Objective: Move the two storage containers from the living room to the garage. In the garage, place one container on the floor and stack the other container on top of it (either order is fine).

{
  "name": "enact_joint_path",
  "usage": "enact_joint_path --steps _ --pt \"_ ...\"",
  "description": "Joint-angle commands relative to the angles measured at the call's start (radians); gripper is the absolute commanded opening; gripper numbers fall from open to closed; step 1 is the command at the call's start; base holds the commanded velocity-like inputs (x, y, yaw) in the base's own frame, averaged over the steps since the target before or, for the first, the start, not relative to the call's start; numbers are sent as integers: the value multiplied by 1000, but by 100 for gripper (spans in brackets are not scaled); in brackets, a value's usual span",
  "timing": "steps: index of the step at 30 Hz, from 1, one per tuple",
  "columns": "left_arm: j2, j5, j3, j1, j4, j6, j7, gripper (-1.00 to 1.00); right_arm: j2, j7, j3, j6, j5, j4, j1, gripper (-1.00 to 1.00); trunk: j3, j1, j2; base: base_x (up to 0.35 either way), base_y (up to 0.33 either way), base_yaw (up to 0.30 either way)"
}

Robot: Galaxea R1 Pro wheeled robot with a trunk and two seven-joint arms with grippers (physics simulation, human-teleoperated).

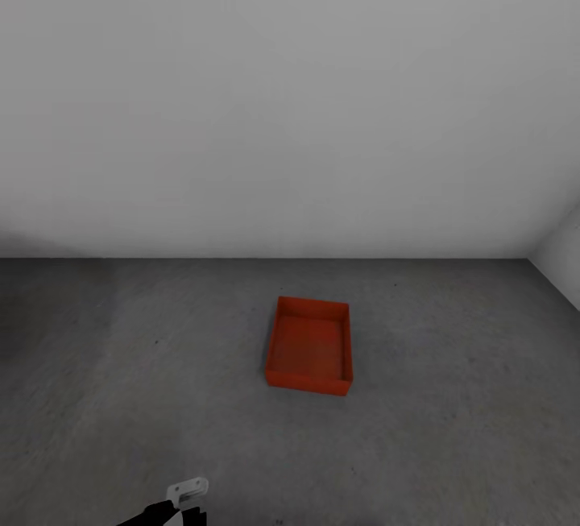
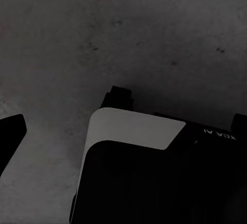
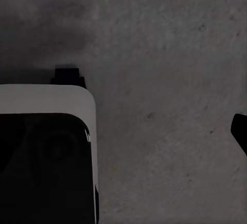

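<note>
Jaw state of either gripper cannot be told: both wrist views show mostly dark robot body (image 2: 154, 177) over mottled concrete. A left arm part (image 1: 187, 492), possibly the wrist, shows at the near edge. One red-orange storage container (image 1: 309, 345) sits on the dark grey floor (image 1: 451, 429), centre-right, short of the plain white-grey wall (image 1: 290, 107).

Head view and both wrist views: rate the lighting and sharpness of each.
Head view: flat, even light, the wall fading to pale haze; the storage container is soft-edged and casts barely any shadow on the floor. Left wrist view: dim, grainy concrete. Right wrist view: similarly dark, with a diffuse shadow patch on the concrete.
</note>
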Motion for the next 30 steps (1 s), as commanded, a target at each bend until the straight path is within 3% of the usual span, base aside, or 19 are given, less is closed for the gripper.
enact_joint_path --steps 1,30 --pt "0 6 1 -1 0 3 4 100 0 0 8 -6 -10 3 -1 100 -1 0 -1 0 0 0" --pt "-2 10 1 -1 1 4 12 100 0 2 8 -17 -8 3 -2 100 84 -103 188 0 0 0"
